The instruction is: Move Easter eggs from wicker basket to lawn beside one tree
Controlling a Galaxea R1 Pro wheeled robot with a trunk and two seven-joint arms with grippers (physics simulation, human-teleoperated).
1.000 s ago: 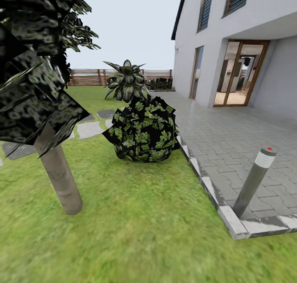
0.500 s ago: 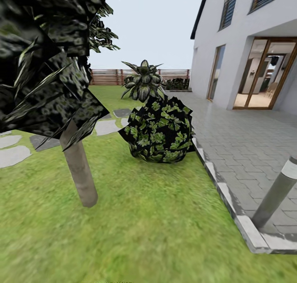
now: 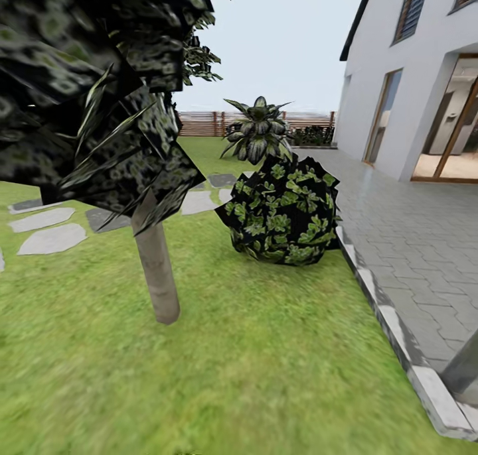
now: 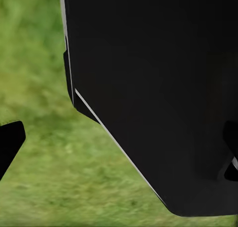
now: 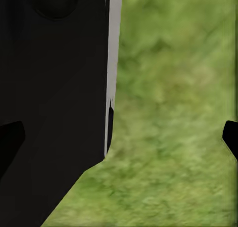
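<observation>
A tree (image 3: 156,269) with a grey-brown leaning trunk and a dark blocky crown (image 3: 93,90) stands on the lawn (image 3: 252,375) at the left of the head view. The eggs and the wicker basket are out of view. In the left wrist view my left gripper (image 4: 119,147) is open, its dark fingertips (image 4: 7,145) far apart at the picture's edges, over grass and a black part of my body (image 4: 158,88). In the right wrist view my right gripper (image 5: 119,137) is open too, with nothing between its fingertips (image 5: 231,136).
A round leafy bush (image 3: 282,213) sits by the paving's kerb (image 3: 392,329), with a spiky agave (image 3: 257,131) behind it. The grey paved patio (image 3: 411,243) and house (image 3: 411,77) lie to the right. A bollard (image 3: 465,369) stands at the lower right. Stepping stones (image 3: 50,233) cross the grass at left.
The whole head view has shifted: tree, bush and house have slid to the right in the picture and the bollard is nearly out of frame. The camera has turned left.
</observation>
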